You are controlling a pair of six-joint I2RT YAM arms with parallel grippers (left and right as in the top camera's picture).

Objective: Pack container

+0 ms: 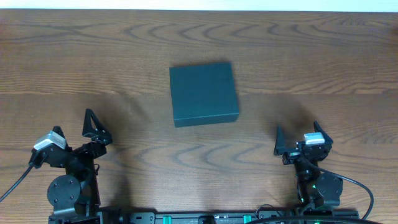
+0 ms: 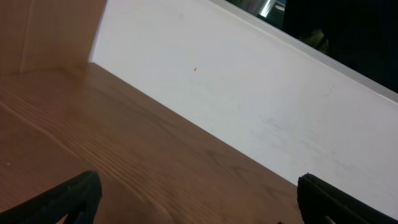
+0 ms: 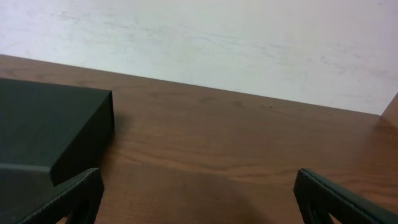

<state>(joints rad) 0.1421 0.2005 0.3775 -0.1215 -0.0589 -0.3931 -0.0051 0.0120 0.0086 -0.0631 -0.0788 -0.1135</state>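
The box (image 1: 204, 93) is sitting shut in the middle of the overhead frame, slightly above centre, on the bare table (image 1: 323, 56). Both arms are waiting along the bottom edge, well apart from it. The left gripper (image 2: 199, 208) is holding its fingers wide apart on nothing, and its camera is facing the white wall (image 2: 249, 93), so the box is not showing there at all. The right gripper (image 3: 196, 208) is likewise spread wide and empty, with a corner of the box lying at the left of its view.

Nothing to pack is showing in any view, so the goods may be lying out of frame. The likeliest trouble is the box sliding on the smooth wood if one finger is prying at the lid while the other arm is not bracing it. A crooked approach from the left could also be nudging it askew.

No brand, label or writing is showing on the box or elsewhere.
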